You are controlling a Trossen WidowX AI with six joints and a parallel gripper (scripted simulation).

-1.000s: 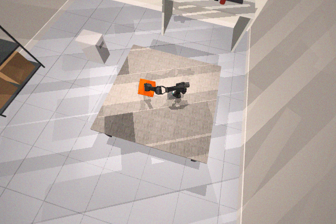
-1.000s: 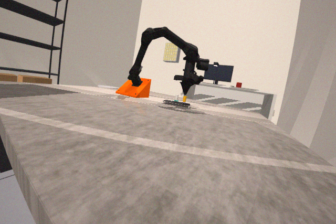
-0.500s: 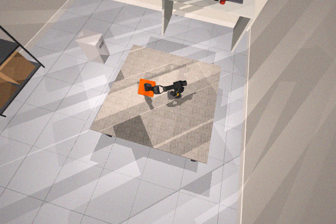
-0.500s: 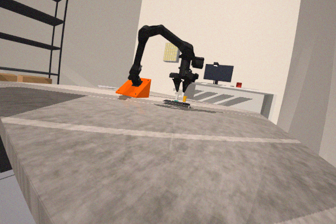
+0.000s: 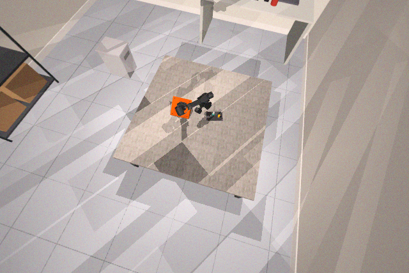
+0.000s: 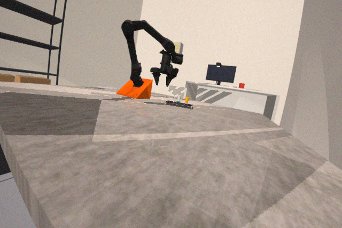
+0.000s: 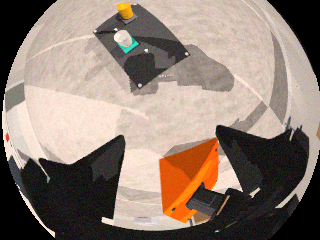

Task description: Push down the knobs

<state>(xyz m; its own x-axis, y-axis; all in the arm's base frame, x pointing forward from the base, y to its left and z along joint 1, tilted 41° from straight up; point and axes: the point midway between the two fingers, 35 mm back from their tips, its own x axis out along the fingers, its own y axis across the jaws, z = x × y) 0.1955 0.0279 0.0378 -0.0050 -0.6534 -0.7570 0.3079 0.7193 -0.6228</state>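
Note:
The dark circuit board (image 5: 215, 119) (image 6: 178, 105) (image 7: 167, 56) stands low on the table. A white knob (image 6: 178, 97) (image 7: 123, 38) is upright over a teal potentiometer (image 7: 131, 47). An orange-yellow knob (image 5: 218, 116) (image 6: 186, 99) (image 7: 125, 10) is upright over a dark grey potentiometer (image 7: 129, 19). Both potentiometers are on the board. Any small gap under either knob is too fine to tell. My gripper (image 5: 202, 108) (image 6: 162, 85) (image 7: 172, 135) is open and empty, pointing down, above and to the base side of the board, touching neither knob.
The orange base mount (image 5: 173, 111) (image 6: 132, 88) (image 7: 175, 185) carries the arm on the same table (image 5: 231, 151) (image 6: 165, 164). A desk (image 5: 257, 9) with a monitor, keyboard and red cup stands beyond the table. A dark shelf and a pale cabinet (image 5: 114, 57) stand away to the left.

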